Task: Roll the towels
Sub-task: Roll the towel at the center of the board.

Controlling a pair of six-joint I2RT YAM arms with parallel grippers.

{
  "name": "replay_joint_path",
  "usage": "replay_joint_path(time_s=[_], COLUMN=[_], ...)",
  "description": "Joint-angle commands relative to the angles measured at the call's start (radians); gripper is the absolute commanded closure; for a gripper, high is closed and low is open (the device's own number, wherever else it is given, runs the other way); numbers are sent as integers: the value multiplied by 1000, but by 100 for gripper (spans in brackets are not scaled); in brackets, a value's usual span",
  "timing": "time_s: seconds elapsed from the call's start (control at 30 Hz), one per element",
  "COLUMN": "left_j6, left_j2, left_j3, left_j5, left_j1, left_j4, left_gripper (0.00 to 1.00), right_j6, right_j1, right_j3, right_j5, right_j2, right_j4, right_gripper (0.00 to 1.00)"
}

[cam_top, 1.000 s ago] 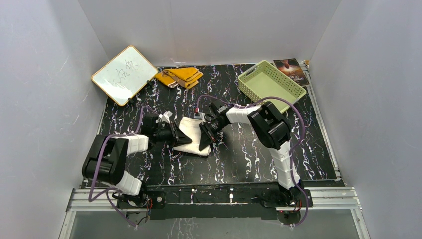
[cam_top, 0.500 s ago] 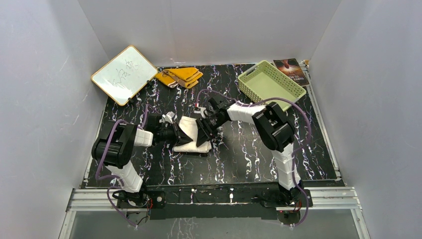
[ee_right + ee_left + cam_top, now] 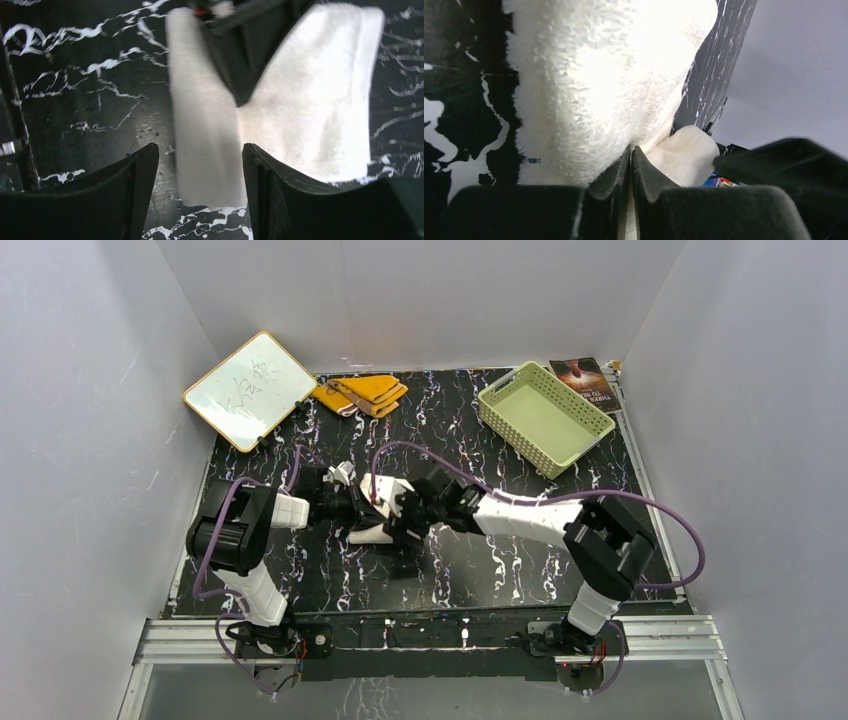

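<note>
Cream-white towel (image 3: 384, 488) mid-desk, partly folded, left gripper (image 3: 630, 150) pinched tight on its raised fold, right gripper (image 3: 199, 152) spread wide astride the towel's narrow flap, mustard-yellow towel (image 3: 362, 392) folded at the far edge, near the white board (image 3: 250, 390) at the far left corner.

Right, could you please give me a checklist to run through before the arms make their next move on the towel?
1. Left claw grips the cream-white terry towel: ok, shut on a pinch of cloth.
2. Right claw ready to grasp: ok, open, a folded strip of that towel lined up between its fingers.
3. Clearance between the two claws: cannot tell; they crowd together in the top view.
4. Cream-white towel rolled: not ok, loosely folded, no roll.
5. Mustard-yellow folded cloth towel rolled: not ok, lying folded at the far edge of the black marbled table.
</note>
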Motion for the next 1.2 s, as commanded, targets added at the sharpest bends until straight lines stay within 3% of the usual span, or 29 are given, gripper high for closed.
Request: replay_joint_path(time_s=[0.0,0.33,0.57,0.77,1.03,1.17], left_j6=[93,111,104,60,-11,26], left_j2=[55,57,62,82,-71,-172], left_j3=[-13,7,12,25,-3,59], left_j5=[-175,-179,-159,-113,-146,-116], left_j1=[0,-3,-3,1,185,236], left_j4=[-114,-151,-156,-141,-209,-301], left_gripper=[93,93,93,92,78,77], right_j6=[-201,-279,-286,-249,-147,-87], right_j1=[42,61,70,70,51,24], right_j3=[-93,-44,-23,-41,-162,-182], right_j5=[-2,-11,-42,-2,-90,-183], right_j2=[-61,35,91,98,21,29], right_j4=[227,234,227,219,286,303], right_gripper=[38,38,44,68,84,85])
